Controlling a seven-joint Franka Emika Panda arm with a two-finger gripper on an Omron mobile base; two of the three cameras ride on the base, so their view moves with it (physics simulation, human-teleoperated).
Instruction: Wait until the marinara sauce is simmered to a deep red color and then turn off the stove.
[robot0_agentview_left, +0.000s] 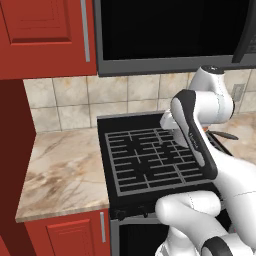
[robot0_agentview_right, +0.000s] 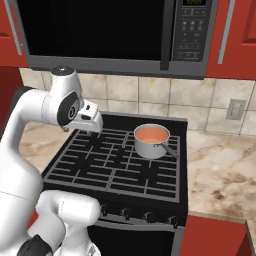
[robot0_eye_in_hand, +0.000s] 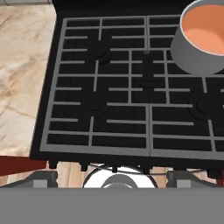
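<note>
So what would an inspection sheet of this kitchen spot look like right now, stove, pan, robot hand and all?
Surface: black stove with grid grates, set between marbled counters.
Job's things: marinara sauce, pale orange-red, in a grey saucepan on the back right burner, handle toward the front right. Front knobs in a row.
Clutter: nothing seen.
Grippers: gripper open, holding nothing, above the grates on the left side of the stove, apart from the saucepan.
Cables: nothing seen.
Surroundings: black microwave above the stove, red cabinets, tiled backsplash, wall socket.
</note>
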